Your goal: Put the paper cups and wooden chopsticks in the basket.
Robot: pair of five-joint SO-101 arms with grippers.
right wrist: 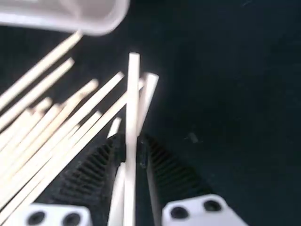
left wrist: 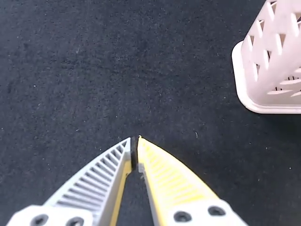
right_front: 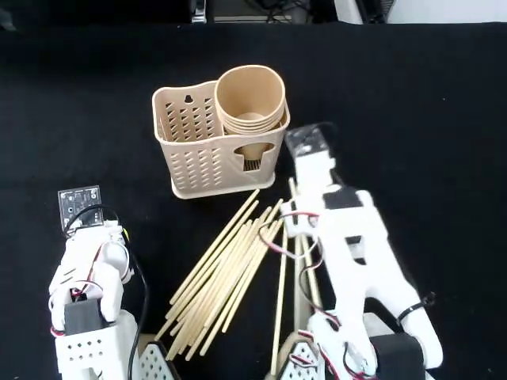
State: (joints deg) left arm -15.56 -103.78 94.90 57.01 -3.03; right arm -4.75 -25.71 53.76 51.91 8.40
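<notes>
Now the basket stands upright on the black tabletop. It is beige, with little holes in its walls and two parts inside. The paper cups sit one inside another as a stack. They are in the part of the basket that is nearer the right arm.

The wooden chopsticks lie in a loose heap on the tabletop, just in front of the basket, on the side where the arms are. They lie at a slant, with their far tips pointing at the basket. The closest tip comes very near the foot of the basket.

The right jaws are clamped on two chopsticks that cross there. They run through the thin gap between the two black jaws, and the jaws press on them from both sides. Their free ends stick out well past the jaw tips, toward the basket. I cannot tell if the held sticks are off the tabletop or touching it.

The left jaws are shut together, tip against tip. One is pale grey and the other is yellow. They hang over the tabletop, with a corner of the basket off to one side and apart from them. The left arm sits on the side of the basket away from the cups, apart from the heap.
</notes>
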